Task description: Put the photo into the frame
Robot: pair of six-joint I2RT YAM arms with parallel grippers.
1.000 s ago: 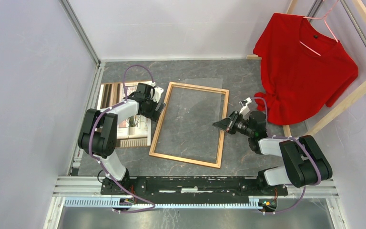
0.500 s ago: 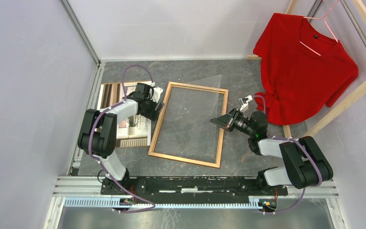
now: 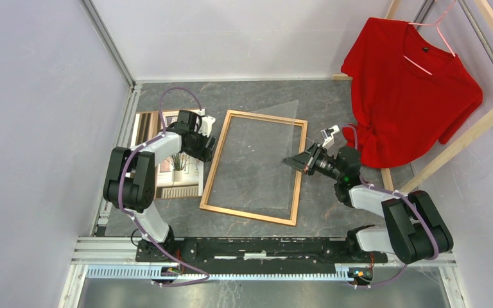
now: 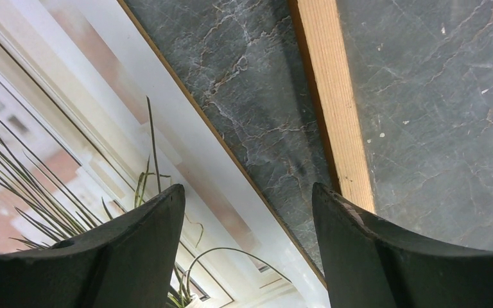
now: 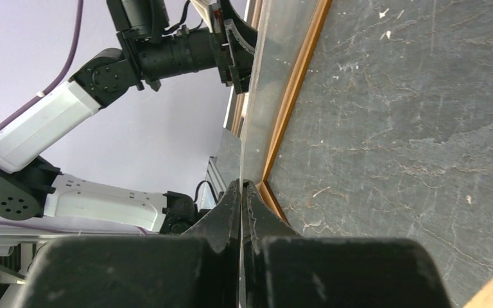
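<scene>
The photo [image 3: 178, 174], a window scene with a spiky plant, lies face up left of the frame [image 3: 247, 213] and fills the left of the left wrist view [image 4: 70, 128]. The orange-brown frame lies flat mid-table; its left rail [image 4: 334, 96] runs just beside the photo's edge. My left gripper [image 3: 205, 146] hovers open over the strip of table between the photo's right edge and that rail, nothing between its fingers [image 4: 247, 192]. My right gripper [image 3: 291, 162] is shut [image 5: 241, 183] on the right edge of a clear sheet [image 3: 263, 138], held tilted above the frame [image 5: 276, 58].
A brown board [image 3: 142, 125] shows under the photo's far end. A red shirt [image 3: 411, 90] hangs on a pale wooden rack [image 3: 468, 128] at the back right. A metal rail [image 3: 263, 247] spans the near edge, and grey walls close in the left and back.
The right gripper has drawn slightly up and left, raising the clear sheet's edge. The left gripper has shifted a little toward the back left, and its fingers have narrowed slightly.
</scene>
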